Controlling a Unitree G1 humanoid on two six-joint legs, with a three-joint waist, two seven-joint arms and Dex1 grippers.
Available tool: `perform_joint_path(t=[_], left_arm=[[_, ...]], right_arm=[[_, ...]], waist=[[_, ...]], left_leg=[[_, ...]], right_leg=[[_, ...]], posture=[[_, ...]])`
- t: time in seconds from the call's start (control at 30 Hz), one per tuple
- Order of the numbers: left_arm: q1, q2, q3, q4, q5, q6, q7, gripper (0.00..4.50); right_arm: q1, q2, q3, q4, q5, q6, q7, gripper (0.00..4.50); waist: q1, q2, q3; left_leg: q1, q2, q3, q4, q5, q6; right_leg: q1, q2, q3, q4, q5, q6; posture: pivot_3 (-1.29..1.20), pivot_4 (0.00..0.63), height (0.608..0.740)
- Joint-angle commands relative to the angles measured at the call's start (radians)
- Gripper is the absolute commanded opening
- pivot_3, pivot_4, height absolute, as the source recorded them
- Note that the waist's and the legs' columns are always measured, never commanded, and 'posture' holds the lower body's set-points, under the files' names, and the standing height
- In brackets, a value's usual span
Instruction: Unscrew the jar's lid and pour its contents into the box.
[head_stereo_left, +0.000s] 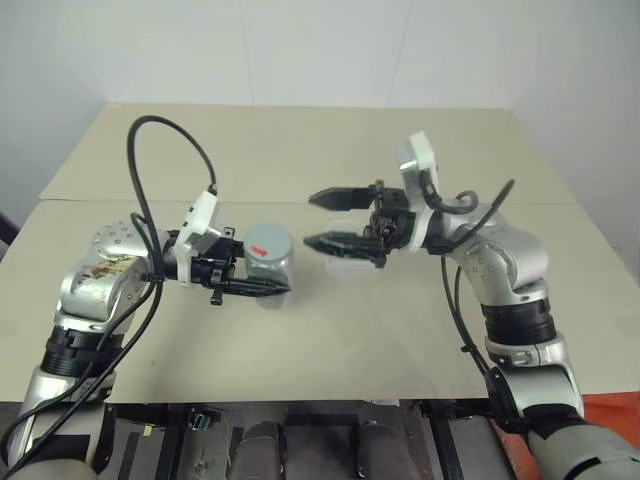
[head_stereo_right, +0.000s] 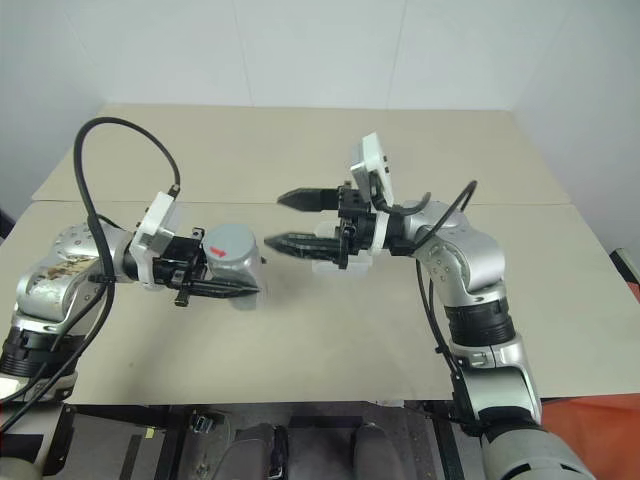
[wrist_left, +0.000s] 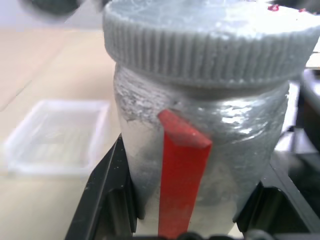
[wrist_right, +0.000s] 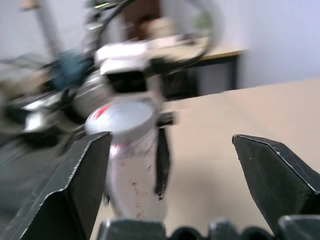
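Jar (head_stereo_left: 268, 262) upright, lid (head_stereo_left: 267, 241) on top

Jar (wrist_left: 235, 145): silvery-grey body w/ a red stripe down the side. Lid (head_stereo_left: 269, 241): grey, ribbed edge, small red mark on top. Box (wrist_left: 55, 137): clear/whitish plastic. Surface (head_stereo_left: 330, 330): plain beige, no pattern. Both grippers' fingers (head_stereo_left: 335, 195): black; arms silver w/ black cables & white wrist blocks. Wall behind: white.

Matt grey ribbed lid (wrist_left: 210, 47), silvery crinkled jar (wrist_left: 240, 150), clear glossy plastic box (wrist_left: 57, 135).
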Motion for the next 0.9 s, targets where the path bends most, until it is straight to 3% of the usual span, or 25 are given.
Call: perform_joint_path(t=[0.03, 0.13, 0.27, 0.6, 0.9], left_arm=[[0.028, -0.042, 0.031, -0.061, 0.045, 0.008, 0.183, 1.98], [0.041, -0.092, 0.024, -0.080, 0.063, 0.020, 0.291, 1.98], [0.024, -0.151, 0.002, -0.075, 0.105, 0.018, 0.399, 1.98], [0.008, -0.197, -0.010, -0.087, 0.087, 0.028, 0.434, 1.98], [0.007, -0.181, -0.009, -0.091, 0.080, 0.036, 0.418, 1.98]], right_arm=[[0.022, 0.021, -0.045, -0.187, 0.015, 0.092, -0.227, 4.47], [0.010, 0.050, 0.003, -0.282, -0.035, 0.162, -0.387, 4.47], [0.005, 0.072, 0.079, -0.348, -0.079, 0.201, -0.486, 4.47], [-0.021, 0.108, 0.229, -0.265, -0.242, 0.175, -0.594, 4.47], [-0.031, 0.163, 0.225, -0.228, -0.291, 0.162, -0.613, 4.47]], waist=[[0.000, 0.000, 0.000], [0.000, 0.000, 0.000], [-0.002, 0.000, 0.000], [-0.003, 0.000, 0.000], [-0.003, 0.000, 0.000]], left_leg=[[0.000, 0.000, 0.000, 0.000, 0.000, 0.000], [-0.002, 0.000, 0.000, 0.000, 0.000, -0.001], [-0.004, -0.001, 0.000, 0.000, 0.001, -0.002], [-0.004, -0.001, 0.000, 0.001, 0.002, -0.003], [-0.004, -0.001, 0.000, 0.000, 0.003, -0.003]], right_leg=[[0.000, 0.000, 0.000, 0.000, 0.000, 0.000], [-0.003, 0.000, 0.000, 0.001, 0.000, 0.000], [-0.007, 0.000, 0.001, 0.008, 0.000, 0.000], [-0.007, 0.000, 0.001, 0.007, 0.000, 0.000], [-0.007, 0.000, 0.001, 0.007, 0.000, 0.000]], posture=[[0.00, 0.150, 0.740], [0.00, 0.150, 0.740], [0.00, 0.150, 0.740], [0.00, 0.150, 0.740], [0.00, 0.150, 0.740]])
